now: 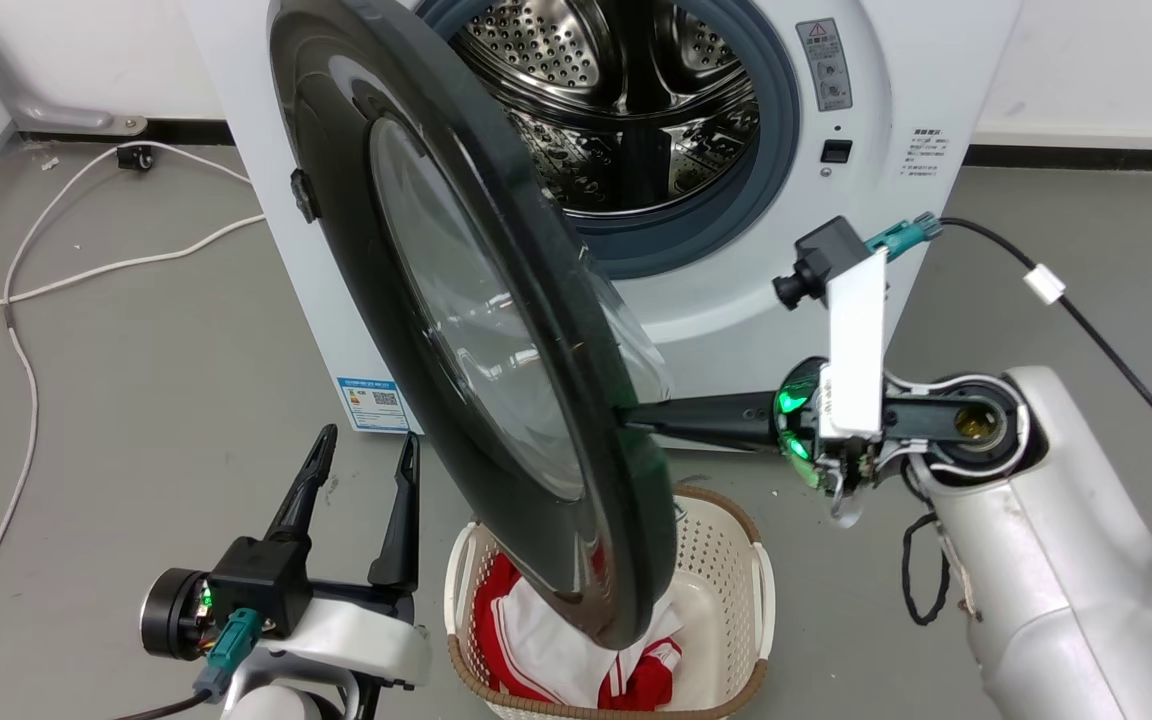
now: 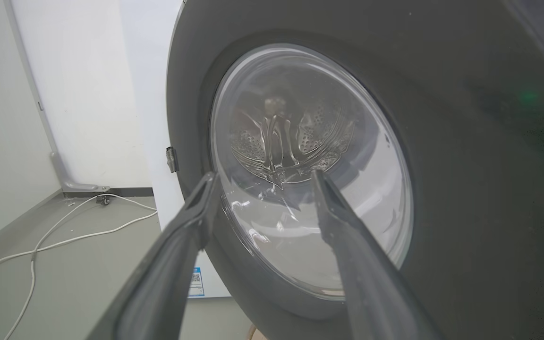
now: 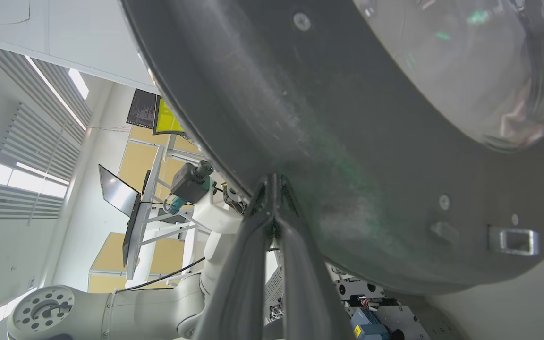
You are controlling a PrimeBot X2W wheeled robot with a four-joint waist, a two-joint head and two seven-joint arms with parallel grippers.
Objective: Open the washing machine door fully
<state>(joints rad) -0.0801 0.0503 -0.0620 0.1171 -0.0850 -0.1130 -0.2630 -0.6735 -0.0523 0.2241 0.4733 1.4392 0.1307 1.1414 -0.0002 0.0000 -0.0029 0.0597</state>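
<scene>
The washing machine door (image 1: 476,330), a black disc with a clear glass centre, stands roughly half open, hinged on its left and swung out toward me. My right gripper (image 1: 631,415) is shut, its tips pressed against the door's inner face near the free edge; in the right wrist view the right gripper (image 3: 272,182) touches the door's (image 3: 347,118) dark rim. My left gripper (image 1: 368,440) is open at the lower left, holding nothing. In the left wrist view the left gripper (image 2: 263,175) faces the outer glass of the door (image 2: 465,165).
The steel drum (image 1: 626,90) lies exposed in the white machine (image 1: 736,300). A cream laundry basket (image 1: 736,560) with red and white cloth sits on the floor under the door's lower edge. White cables (image 1: 86,270) trail across the grey floor at left.
</scene>
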